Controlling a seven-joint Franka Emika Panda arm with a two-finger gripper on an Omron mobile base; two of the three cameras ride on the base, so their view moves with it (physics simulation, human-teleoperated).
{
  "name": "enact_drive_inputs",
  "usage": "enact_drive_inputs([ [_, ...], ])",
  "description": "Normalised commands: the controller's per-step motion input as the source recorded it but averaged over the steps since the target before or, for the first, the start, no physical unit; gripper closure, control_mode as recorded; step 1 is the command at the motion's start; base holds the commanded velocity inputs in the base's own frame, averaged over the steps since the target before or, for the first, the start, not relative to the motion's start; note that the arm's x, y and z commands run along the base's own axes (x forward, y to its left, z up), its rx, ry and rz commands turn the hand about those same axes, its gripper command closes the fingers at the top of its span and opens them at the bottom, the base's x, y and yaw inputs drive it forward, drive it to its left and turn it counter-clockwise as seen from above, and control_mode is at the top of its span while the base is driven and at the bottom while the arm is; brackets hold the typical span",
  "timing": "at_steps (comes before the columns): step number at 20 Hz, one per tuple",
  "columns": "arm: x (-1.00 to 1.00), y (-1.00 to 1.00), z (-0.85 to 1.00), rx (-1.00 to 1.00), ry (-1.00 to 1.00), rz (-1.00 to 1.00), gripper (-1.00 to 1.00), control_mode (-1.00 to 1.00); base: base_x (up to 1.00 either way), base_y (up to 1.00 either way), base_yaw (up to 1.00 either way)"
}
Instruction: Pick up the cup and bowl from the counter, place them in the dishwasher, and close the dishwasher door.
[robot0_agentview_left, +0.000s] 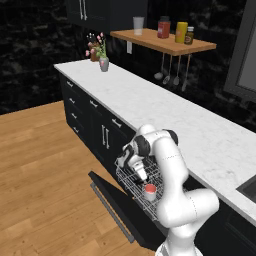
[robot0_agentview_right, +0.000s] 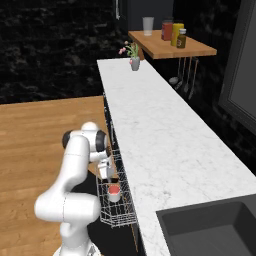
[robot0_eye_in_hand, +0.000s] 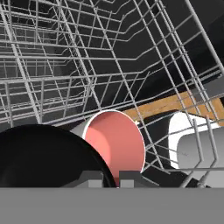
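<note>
Gripper (robot0_eye_in_hand: 104, 180) down in the pulled-out rack (robot0_agentview_left: 131, 181), its fingers pinched onto the rim of the bowl (robot0_eye_in_hand: 41, 157), beside the cup (robot0_agentview_left: 150, 190).

The dishwasher door (robot0_agentview_left: 117, 207) lies folded down over the wooden floor (robot0_agentview_left: 45, 170), and the white wire rack stands drawn out above it, below the front edge of the counter (robot0_agentview_left: 165, 107). The cup stands upright in the rack, red inside showing, near the rack's middle. In the hand view the black bowl fills the lower left, its edge between the nearly closed fingertips, with the cup's red mouth just beside it. The counter's far end carries a small vase of flowers (robot0_agentview_left: 102, 60).
</note>
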Motion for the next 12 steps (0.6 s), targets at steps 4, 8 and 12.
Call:
enact_drive_inputs([
  [4,0.39,0.0,-0.36,-0.02,0.0,0.0,1.0,-1.0,0.0,0.0,0.0],
  [8,0.34,0.0,-0.39,-0.03,0.0,0.0,1.0,-1.0,0.0,0.0,0.0],
  [12,0.28,0.0,-0.44,-0.03,0.02,0.0,1.0,-1.0,0.0,0.0,0.0],
])
